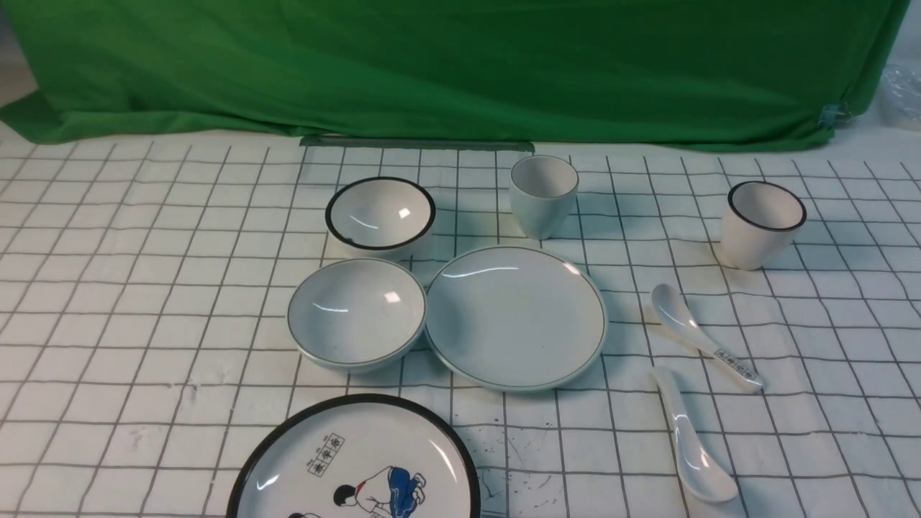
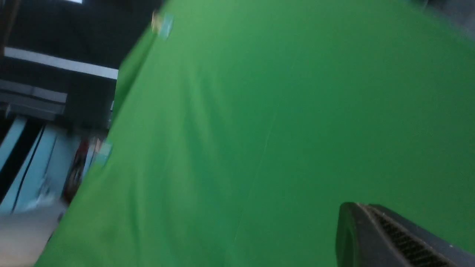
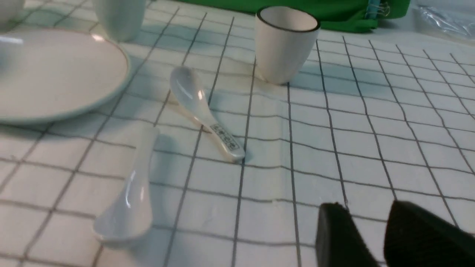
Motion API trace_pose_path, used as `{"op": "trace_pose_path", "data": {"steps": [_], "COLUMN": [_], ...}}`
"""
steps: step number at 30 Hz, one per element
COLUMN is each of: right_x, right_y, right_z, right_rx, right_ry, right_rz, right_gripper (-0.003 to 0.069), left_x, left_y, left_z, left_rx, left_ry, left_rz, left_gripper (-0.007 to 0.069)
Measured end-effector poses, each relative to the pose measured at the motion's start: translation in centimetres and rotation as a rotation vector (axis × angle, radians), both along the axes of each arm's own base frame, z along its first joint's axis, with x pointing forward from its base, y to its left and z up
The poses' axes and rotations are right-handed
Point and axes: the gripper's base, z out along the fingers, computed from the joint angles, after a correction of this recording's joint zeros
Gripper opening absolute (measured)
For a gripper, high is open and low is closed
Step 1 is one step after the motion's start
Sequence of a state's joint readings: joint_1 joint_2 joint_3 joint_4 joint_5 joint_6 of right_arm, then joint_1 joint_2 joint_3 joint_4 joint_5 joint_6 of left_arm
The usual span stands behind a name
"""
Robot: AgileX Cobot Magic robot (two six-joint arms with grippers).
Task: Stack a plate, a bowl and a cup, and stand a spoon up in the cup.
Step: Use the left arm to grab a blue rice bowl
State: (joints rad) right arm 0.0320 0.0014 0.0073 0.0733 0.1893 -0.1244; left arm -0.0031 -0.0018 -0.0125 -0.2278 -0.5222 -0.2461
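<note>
Nothing stacked yet, all four parts sit separately on the gridded tablecloth point(image 1: 144, 324). Plate point(image 1: 515, 316) is flat at centre. Bowl point(image 1: 356, 313) is upright just to its left, rims touching or very nearly, can't tell which. Cup point(image 1: 543, 196) is upright just past the plate's far edge, a bit right of the plate's centre, mouth up, nothing in it. Spoon point(image 1: 691, 439) lies flat to the right of the plate and nearer the robot, wide end toward the robot, handle pointing away, clear of the plate. Others on the table: a black-rimmed bowl point(image 1: 380, 214) right behind the bowl, a black-rimmed cup point(image 1: 763, 223) upright far right, well apart from the cup, a lettered spoon point(image 1: 701, 334) lying diagonally between the black-rimmed cup and the spoon, close to the spoon's handle but not touching it, and a cartoon plate point(image 1: 352, 460) at the near edge, partly cut off. Green cloth point(image 1: 460, 65) hangs across the back. Right gripper point(image 3: 367, 211) sits low over bare tablecloth to the right of both spoons, jaws a little apart, gripping nothing. Left gripper point(image 2: 371, 233) shows against the green cloth, view is blurred, the jaws are together, gripping nothing.
</note>
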Motion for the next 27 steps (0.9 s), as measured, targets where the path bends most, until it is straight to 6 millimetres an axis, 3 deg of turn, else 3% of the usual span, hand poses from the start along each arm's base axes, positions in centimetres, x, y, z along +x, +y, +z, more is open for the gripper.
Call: {"op": "trace_pose_path", "data": {"steps": [2,3,4,5,6,7,9,10,11,12,13,15,16,19,22,25,27], "right_x": [0.1,0.2,0.3,0.3,0.3,0.2,0.2,0.1,0.1,0.1,0.0,0.0,0.0,-0.1,0.0,-0.1,0.0], "right_y": [0.1,0.1,0.0,0.0,-0.1,-0.2,-0.4,-0.4,-0.5,-0.5,-0.5,-0.5,-0.5,-0.6,-0.5,0.1,0.6], "right_z": [0.7,1.2,2.0,2.1,2.4,3.1,3.7,3.8,4.2,4.3,4.3,4.5,4.5,4.7,4.6,5.6,7.9], "right_rx": [0.130,0.228,0.361,0.378,0.426,0.534,0.594,0.597,0.618,0.620,0.621,0.599,0.595,0.624,0.647,0.627,0.548], "right_ry": [-0.068,-0.121,-0.198,-0.208,-0.239,-0.316,-0.383,-0.388,-0.431,-0.442,-0.448,-0.472,-0.474,-0.490,-0.472,-0.290,-0.124], "right_rz": [-0.019,-0.035,-0.052,-0.054,-0.059,-0.064,-0.062,-0.061,-0.058,-0.057,-0.056,-0.055,-0.055,-0.053,-0.051,-0.027,0.007], "right_gripper": [0.0237,0.0237,0.0237,0.0237,0.0237,0.0237,0.0237,0.0237,0.0237,0.0237,0.0237,0.0230,0.0230,0.0230,0.0225,0.0133,0.0059], "left_x": [-0.6,-0.8,-1.2,-0.9,-1.1,0.1,2.6,2.8,5.3,7.1,7.0,12.2,13.3,18.6,21.9,24.7,26.2], "left_y": [0.0,-0.1,-0.3,-0.4,-0.6,-1.1,-1.6,-1.6,-2.0,-2.2,-2.2,-2.6,-2.7,-3.1,-3.8,-5.6,-7.1], "left_z": [1.8,3.5,6.6,6.4,8.5,10.4,13.0,13.2,13.5,13.7,13.5,12.1,11.6,7.6,4.0,0.6,-0.4], "left_rx": [-0.025,-0.037,-0.042,-0.039,-0.028,-0.004,0.023,0.028,0.071,0.103,0.103,0.194,0.222,0.265,0.307,0.395,0.449], "left_ry": [-0.056,-0.060,-0.029,0.001,0.044,0.242,0.522,0.551,0.808,0.921,0.939,1.215,1.260,1.446,1.556,1.640,1.666], "left_rz": [-0.018,-0.040,-0.076,-0.080,-0.099,-0.135,-0.179,-0.182,-0.217,-0.232,-0.237,-0.307,-0.325,-0.405,-0.456,-0.492,-0.516], "left_gripper": [0.0005,0.0005,0.0005,0.0005,0.0005,0.0005,0.0005,0.0005,0.0005,0.0005,0.0005,0.0005,0.0005,0.0005,0.0003,0.0000,-0.0001]}}
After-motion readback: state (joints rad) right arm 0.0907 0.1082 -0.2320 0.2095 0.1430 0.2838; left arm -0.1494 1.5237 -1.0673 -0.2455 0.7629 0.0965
